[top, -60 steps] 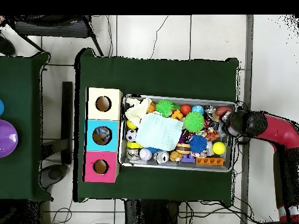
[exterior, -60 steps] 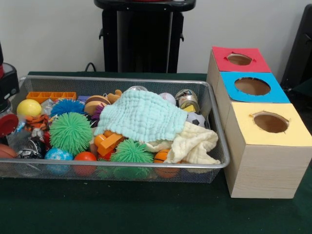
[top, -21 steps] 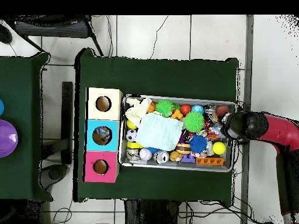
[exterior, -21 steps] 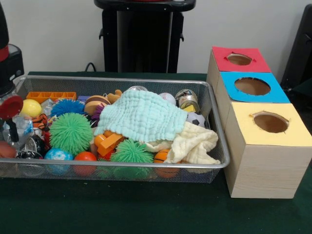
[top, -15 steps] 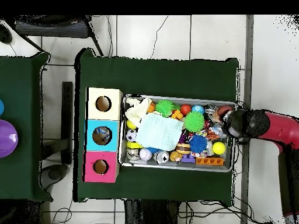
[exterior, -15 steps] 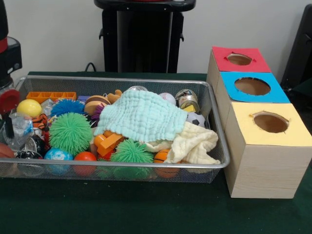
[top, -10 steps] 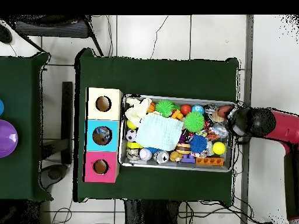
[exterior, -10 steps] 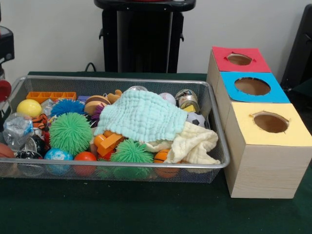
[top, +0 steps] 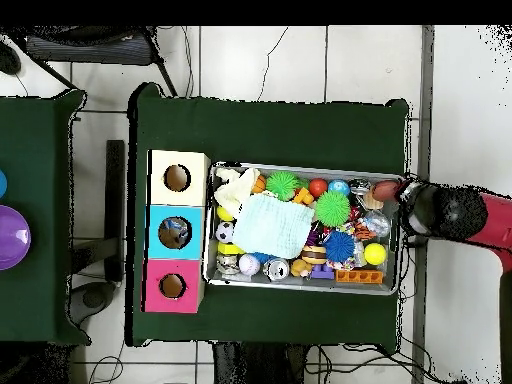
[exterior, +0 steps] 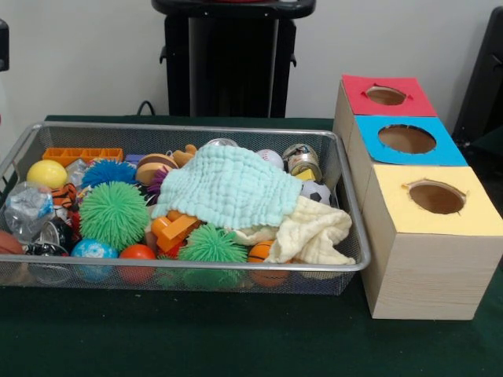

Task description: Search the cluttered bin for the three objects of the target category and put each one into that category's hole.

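Your end effector (top: 412,212) hangs just outside the bin's (exterior: 189,128) short end, the one farthest from the boxes, and you cannot tell from here whether it is apart, together or carrying anything. The bin sits mid-bench, packed: a mint cloth (exterior: 228,186) drapes over the middle, a cream cloth (exterior: 314,232) spills toward the box end, with a spiky green ball (exterior: 114,214), a yellow ball (exterior: 46,173) and a crinkled clear wrapper (exterior: 27,206) at the arm's end. The red box (exterior: 387,96), blue box (exterior: 406,140) and yellow box (exterior: 436,198) line the bin's other end, holes up. Which category you're after isn't shown, so come in from above and pick exposed pieces first. Expect the cloths to hide things and snag.
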### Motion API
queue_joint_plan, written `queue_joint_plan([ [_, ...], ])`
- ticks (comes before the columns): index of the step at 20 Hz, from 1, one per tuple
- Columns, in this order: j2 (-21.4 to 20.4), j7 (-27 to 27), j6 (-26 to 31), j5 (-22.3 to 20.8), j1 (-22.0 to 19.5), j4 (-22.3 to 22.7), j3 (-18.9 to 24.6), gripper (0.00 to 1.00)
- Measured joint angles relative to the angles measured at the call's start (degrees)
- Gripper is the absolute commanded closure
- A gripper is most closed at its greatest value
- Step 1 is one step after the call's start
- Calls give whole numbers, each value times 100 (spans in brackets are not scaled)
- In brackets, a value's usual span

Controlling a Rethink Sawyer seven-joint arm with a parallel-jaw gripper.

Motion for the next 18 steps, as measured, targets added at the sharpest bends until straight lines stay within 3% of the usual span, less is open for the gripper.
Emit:
queue_joint_plan([
  [8,-209,45,-850,772,355,385,-545,0],
  [18,-87,308,-1357,1582,691,427,-1111,0],
])
